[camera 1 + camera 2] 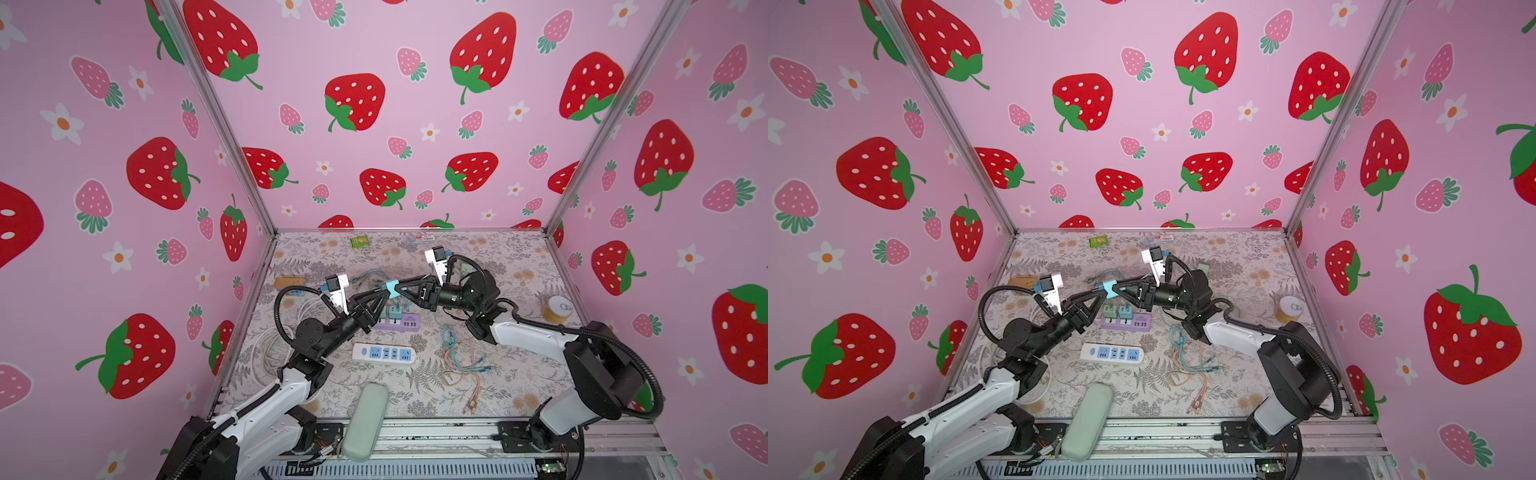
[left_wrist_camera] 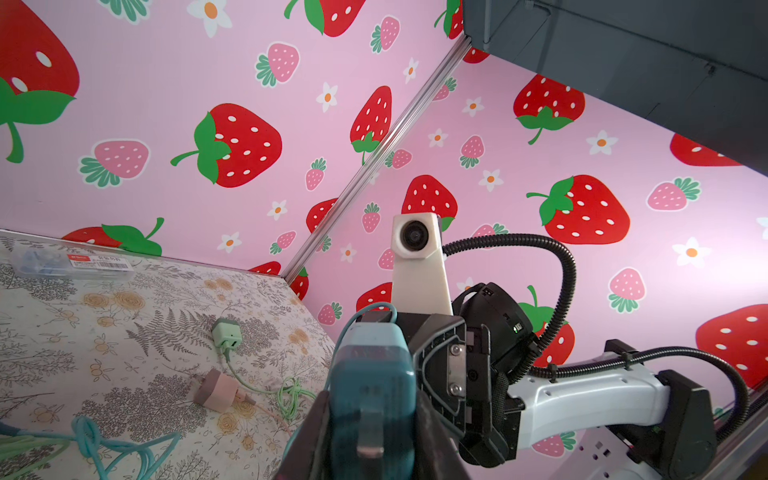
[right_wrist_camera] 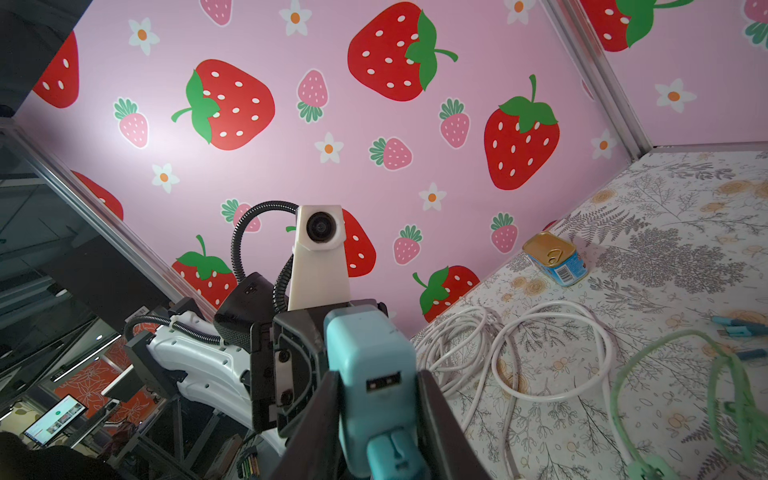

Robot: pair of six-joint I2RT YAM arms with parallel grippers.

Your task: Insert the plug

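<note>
Left wrist view has the teal USB charger plug (image 2: pixel 370 399) clamped between the left jaws, which are narrowed onto its sides, with a prong facing the camera. Right wrist view shows the right jaws pressed against the same plug's (image 3: pixel 370 357) sides, its USB port showing. In both top views the plug (image 1: pixel 391 287) (image 1: pixel 1108 288) hangs between the two sets of jaws, clear of the desk (image 1: pixel 498 257), with the purple power strip (image 1: pixel 399 322) near the left jaws.

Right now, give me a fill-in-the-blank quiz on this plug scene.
The purple power strip already carries ___ chargers. The white power strip has ___ plugged in. The gold-topped can stands on the ___ arm's side.
Missing: two; nothing; left.
</note>
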